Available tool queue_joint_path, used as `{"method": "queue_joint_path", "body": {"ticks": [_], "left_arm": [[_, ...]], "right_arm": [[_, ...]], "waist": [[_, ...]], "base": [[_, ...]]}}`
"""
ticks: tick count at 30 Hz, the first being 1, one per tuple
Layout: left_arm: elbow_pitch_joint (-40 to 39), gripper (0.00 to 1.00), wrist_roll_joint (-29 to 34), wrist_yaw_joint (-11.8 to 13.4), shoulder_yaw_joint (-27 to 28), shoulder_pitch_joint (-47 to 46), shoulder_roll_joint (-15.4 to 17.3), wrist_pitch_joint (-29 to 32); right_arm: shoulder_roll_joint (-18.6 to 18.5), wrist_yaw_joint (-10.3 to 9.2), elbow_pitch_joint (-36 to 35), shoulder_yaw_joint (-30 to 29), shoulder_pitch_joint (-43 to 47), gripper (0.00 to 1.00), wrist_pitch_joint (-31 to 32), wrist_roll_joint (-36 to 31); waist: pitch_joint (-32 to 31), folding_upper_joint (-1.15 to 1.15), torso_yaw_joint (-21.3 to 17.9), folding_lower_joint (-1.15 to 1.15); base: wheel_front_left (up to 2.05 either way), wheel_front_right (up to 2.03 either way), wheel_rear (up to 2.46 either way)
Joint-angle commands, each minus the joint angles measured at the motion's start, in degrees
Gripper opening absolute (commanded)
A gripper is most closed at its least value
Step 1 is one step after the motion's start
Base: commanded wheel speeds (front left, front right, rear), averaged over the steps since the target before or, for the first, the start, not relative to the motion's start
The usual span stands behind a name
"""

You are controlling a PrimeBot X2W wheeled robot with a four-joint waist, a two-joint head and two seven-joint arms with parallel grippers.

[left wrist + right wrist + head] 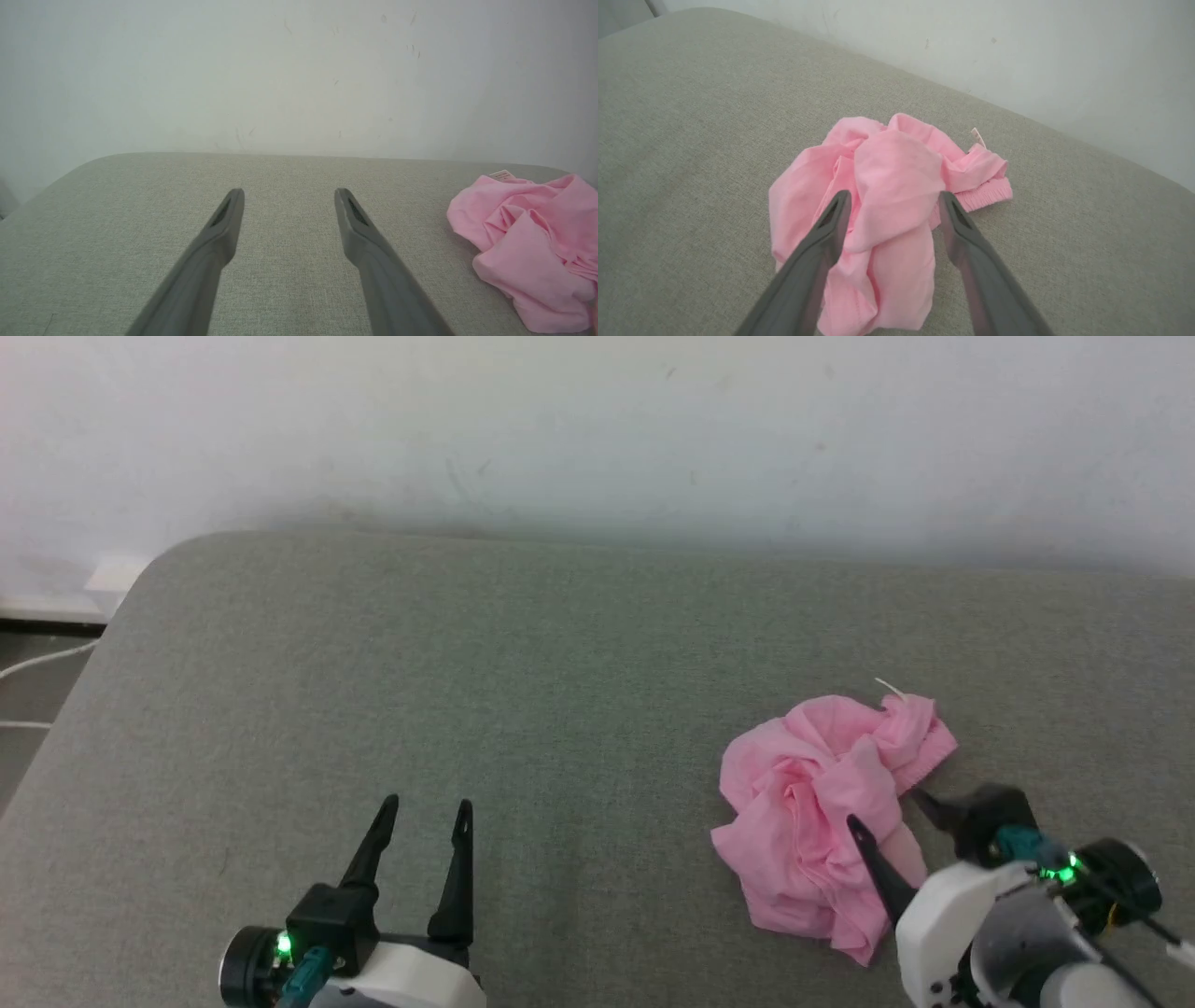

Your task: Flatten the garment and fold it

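The garment point(822, 803) is a crumpled heap of light pink fabric on the grey cushion, right of centre. Its gathered waistband point(987, 195) and a small white label point(976, 136) show at the heap's far right edge. My right gripper point(887, 812) is open at the heap's near side, its two fingers straddling a raised fold of the garment point(896, 186). My left gripper point(425, 807) is open over bare cushion far to the left, nothing between its fingers point(224, 219). The garment point(532, 242) lies at the right edge of the left wrist view.
The grey cushion point(467, 672) spreads wide to the left of the heap. A white wall point(597, 420) rises right behind it. The cushion's rounded left corner point(159, 569) drops to the floor, where white cables point(42, 663) lie.
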Motion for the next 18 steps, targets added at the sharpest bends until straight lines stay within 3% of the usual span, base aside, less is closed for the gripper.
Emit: {"method": "queue_joint_path", "body": {"ticks": [1,6,10,11,12,13,18], "left_arm": [[0.14,1.00,0.74,-0.62,0.58,-1.09,-0.79,-0.28],[0.30,1.00,2.34,-2.23,1.70,-1.86,-3.25,-0.28],[0.82,1.00,3.50,-3.64,2.46,-2.31,-4.89,-0.28],[1.02,1.00,3.77,-3.98,2.68,-2.47,-5.24,-0.28],[1.25,1.00,4.03,-4.34,2.89,-2.61,-5.55,-0.28],[1.46,1.00,4.29,-4.67,3.10,-2.74,-5.83,-0.28],[2.59,1.00,5.36,-5.82,4.43,-2.57,-6.87,-0.28]], "right_arm": [[-1.14,-0.05,-0.72,0.41,-2.18,1.00,3.13,1.03],[-3.77,-0.05,-0.75,1.46,-5.68,1.00,15.03,3.95],[-5.20,-0.05,-0.03,1.35,-7.16,1.00,19.37,4.52],[-5.01,-0.05,0.26,0.68,-7.36,0.78,19.64,4.63],[-5.02,-0.05,0.45,0.35,-7.54,0.29,19.58,4.37],[-5.13,-0.05,0.47,0.31,-7.66,0.00,19.27,4.08],[-3.93,-0.05,-0.24,-0.35,-8.28,0.00,16.34,4.53]], "waist": [[1.55,0.00,1.76,0.00],[3.24,0.00,4.16,0.00],[4.40,0.00,5.65,0.00],[4.61,0.00,5.94,0.00],[4.74,0.00,6.21,0.00],[4.84,0.00,6.45,0.00],[3.70,0.00,6.84,0.00]], "base": [[0.00,0.00,0.00],[0.00,0.00,0.00],[0.00,0.00,0.00],[0.00,0.00,0.00],[0.00,0.00,0.00],[0.00,0.00,0.00],[0.00,0.00,0.00]]}}
